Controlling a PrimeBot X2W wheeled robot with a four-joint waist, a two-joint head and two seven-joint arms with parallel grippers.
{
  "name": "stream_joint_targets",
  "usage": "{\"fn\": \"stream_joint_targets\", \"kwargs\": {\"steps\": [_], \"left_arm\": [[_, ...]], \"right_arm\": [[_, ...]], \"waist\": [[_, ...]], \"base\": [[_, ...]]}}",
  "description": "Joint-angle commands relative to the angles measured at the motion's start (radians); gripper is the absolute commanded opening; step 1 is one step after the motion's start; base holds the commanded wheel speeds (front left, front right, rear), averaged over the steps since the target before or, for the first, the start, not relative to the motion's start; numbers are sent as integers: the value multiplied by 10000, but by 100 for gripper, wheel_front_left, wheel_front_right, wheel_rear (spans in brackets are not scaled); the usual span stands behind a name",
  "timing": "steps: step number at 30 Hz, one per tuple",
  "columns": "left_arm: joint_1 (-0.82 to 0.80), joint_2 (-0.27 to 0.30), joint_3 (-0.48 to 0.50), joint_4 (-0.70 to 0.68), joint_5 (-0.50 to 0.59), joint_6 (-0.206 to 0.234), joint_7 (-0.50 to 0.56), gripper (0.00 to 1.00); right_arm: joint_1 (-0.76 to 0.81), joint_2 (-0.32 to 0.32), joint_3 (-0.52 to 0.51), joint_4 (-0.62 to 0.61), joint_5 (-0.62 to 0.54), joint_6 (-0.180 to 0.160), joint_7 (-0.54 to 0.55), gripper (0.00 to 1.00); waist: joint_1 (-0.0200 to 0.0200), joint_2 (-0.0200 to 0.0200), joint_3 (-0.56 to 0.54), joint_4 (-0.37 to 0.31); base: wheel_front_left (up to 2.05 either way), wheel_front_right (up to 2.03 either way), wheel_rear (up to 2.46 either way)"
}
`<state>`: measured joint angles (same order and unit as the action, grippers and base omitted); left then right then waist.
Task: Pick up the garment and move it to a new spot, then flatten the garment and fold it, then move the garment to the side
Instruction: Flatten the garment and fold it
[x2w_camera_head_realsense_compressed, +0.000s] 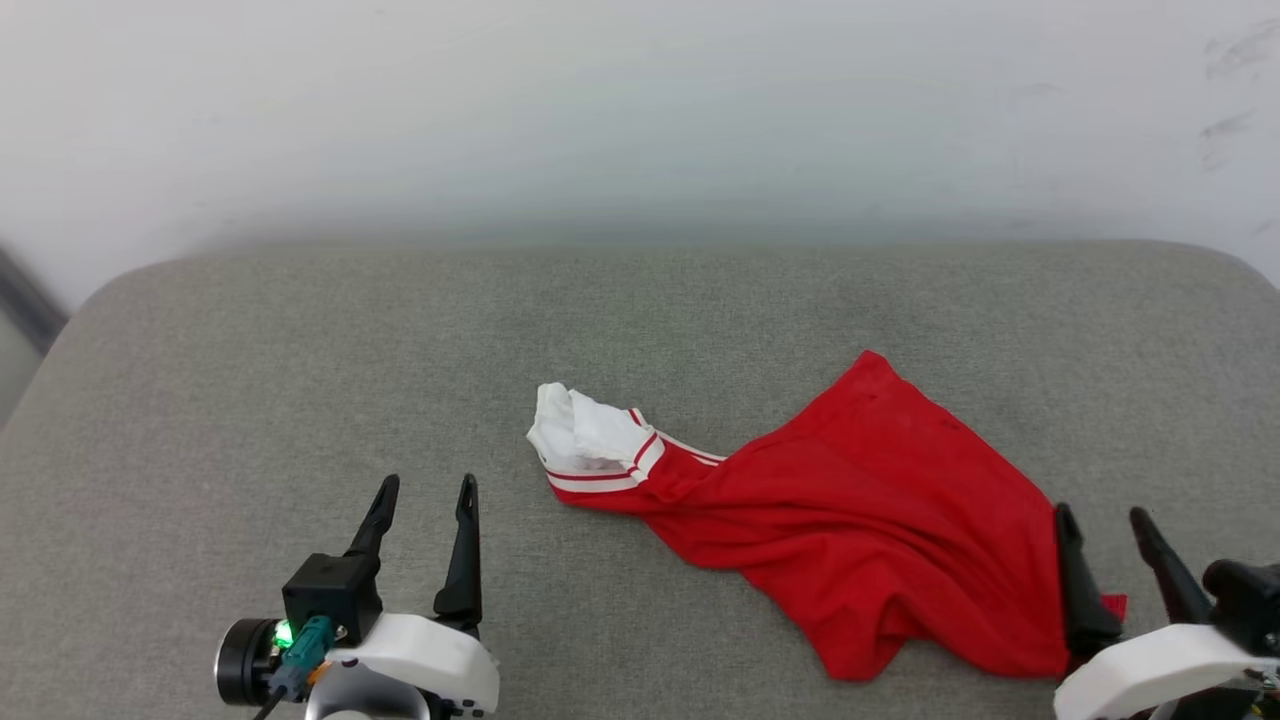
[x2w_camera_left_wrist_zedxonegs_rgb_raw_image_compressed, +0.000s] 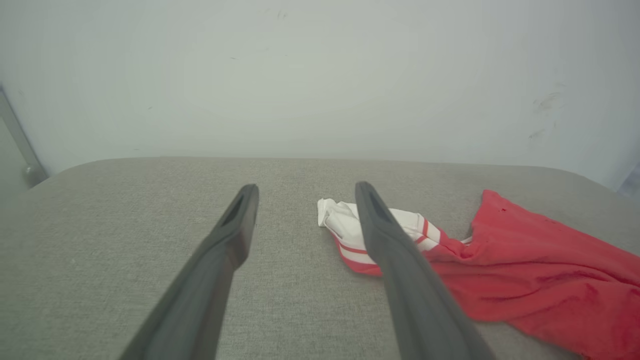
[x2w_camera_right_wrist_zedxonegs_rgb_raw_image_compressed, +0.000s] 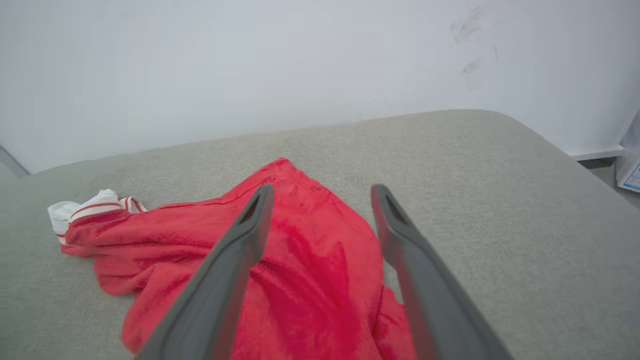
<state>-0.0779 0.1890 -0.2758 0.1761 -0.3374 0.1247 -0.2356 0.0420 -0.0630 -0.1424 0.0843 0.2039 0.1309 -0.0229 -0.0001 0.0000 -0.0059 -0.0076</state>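
Red garment (x2w_camera_head_realsense_compressed: 860, 520) bunched on grey padded surface (x2w_camera_head_realsense_compressed: 300, 380) | left pincer (x2w_camera_head_realsense_compressed: 428, 485) open, empty | right pincer (x2w_camera_head_realsense_compressed: 1100, 512) open, empty, over garment's edge

Left gripper (x2w_camera_head_realsense_compressed: 428, 484) and right gripper (x2w_camera_head_realsense_compressed: 1102, 513) both spread wide.

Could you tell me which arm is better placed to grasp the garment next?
Right: the right gripper is open at the near red edge of the garment, while the left gripper, also open, stands apart over bare cushion.
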Motion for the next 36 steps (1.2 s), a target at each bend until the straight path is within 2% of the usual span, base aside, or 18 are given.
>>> {"fn": "stream_joint_targets", "kwargs": {"steps": [1,10,15,20,26,31,36], "left_arm": [[131,77,36,-23,9,59,25,100],[-183,435,76,-49,64,119,419,100],[-1378,689,-172,141,177,-292,1112,100],[-3213,1130,-480,792,10,-1196,2685,100],[-4641,1706,-921,1851,-428,-2113,5290,100],[-5225,2050,-1478,2660,-1004,-2453,7194,100],[-5344,2328,-2036,3473,-1511,-2530,8776,100]], "right_arm": [[182,57,87,-165,-79,-3,-21,100],[858,130,760,-1712,-514,-3,325,100],[630,133,967,-2201,-304,-3,366,100],[176,134,1282,-2336,-271,-3,310,100],[-278,132,1341,-2239,-194,-3,124,100],[-485,133,1436,-2000,3,-3,-72,100],[-674,133,1572,-1681,213,-3,-228,100]], "waist": [[1,0,-36,-47],[1,0,-33,-385],[1,0,573,-545],[1,0,1424,-804],[1,0,2198,-1246],[1,0,2595,-1567],[1,0,2807,-1821]], "base": [[0,0,0],[0,0,0],[0,0,0],[0,0,0],[0,0,0],[0,0,0],[0,0,0]]}}
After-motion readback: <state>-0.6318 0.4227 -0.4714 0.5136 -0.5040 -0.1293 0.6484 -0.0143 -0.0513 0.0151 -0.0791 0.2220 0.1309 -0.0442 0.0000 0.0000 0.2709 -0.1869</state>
